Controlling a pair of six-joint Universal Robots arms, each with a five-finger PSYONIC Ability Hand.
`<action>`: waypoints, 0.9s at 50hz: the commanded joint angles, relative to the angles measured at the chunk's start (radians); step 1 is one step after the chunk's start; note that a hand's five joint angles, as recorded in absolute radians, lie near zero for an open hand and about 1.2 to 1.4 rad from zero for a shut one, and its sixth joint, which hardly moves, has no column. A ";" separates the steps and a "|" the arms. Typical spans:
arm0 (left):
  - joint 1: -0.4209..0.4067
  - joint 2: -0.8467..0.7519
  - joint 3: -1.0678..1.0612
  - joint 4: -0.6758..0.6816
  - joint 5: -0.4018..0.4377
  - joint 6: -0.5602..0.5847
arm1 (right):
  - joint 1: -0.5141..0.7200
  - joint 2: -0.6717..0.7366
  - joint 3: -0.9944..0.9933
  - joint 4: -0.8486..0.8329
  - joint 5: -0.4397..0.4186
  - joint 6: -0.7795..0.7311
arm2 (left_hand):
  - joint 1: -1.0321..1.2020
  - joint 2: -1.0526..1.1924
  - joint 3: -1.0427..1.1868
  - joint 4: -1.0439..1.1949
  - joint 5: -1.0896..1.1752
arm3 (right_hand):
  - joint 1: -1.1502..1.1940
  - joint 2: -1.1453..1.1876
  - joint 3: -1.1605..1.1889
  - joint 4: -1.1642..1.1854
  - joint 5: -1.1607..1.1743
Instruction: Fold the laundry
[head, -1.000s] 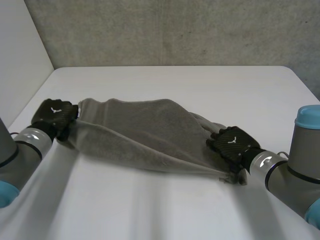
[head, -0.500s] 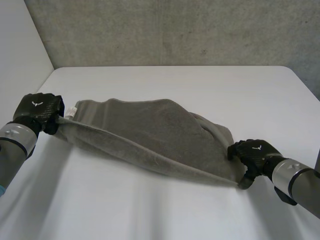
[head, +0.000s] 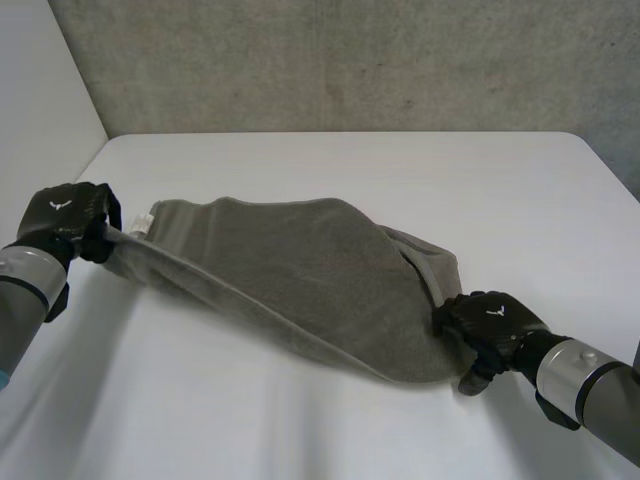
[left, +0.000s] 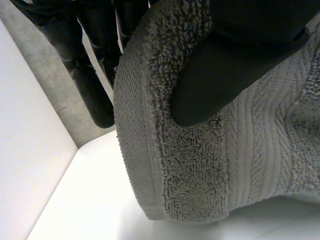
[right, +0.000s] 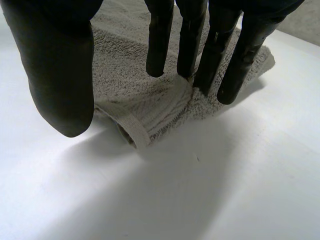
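Left hand (head: 68, 215) pinches one end of the grey terry towel (head: 300, 270), holding it stretched across the white table (head: 400, 170) for folding; right hand (head: 490, 322), fingers straight, pins the opposite corner.

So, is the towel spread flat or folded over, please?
Folded over loosely: the towel lies in overlapping layers, its ends at the left robot hand and right robot hand.
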 joint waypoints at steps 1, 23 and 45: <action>0.036 0.001 0.008 0.002 -0.001 -0.061 | 0.022 0.018 0.007 -0.057 0.012 -0.012 | 0.212 0.180 0.180 0.178 0.202 | -0.028 -0.031 -0.034 -0.042 -0.008; 0.083 0.001 0.011 0.000 -0.005 -0.101 | 0.032 0.035 -0.001 -0.145 0.067 0.003 | 0.212 0.180 0.180 0.178 0.202 | 0.160 0.157 0.153 0.146 0.180; 0.082 -0.001 0.005 0.002 -0.003 -0.101 | 0.061 0.057 -0.012 -0.175 0.126 0.003 | 0.212 0.180 0.180 0.178 0.202 | 0.498 0.495 0.492 0.485 0.518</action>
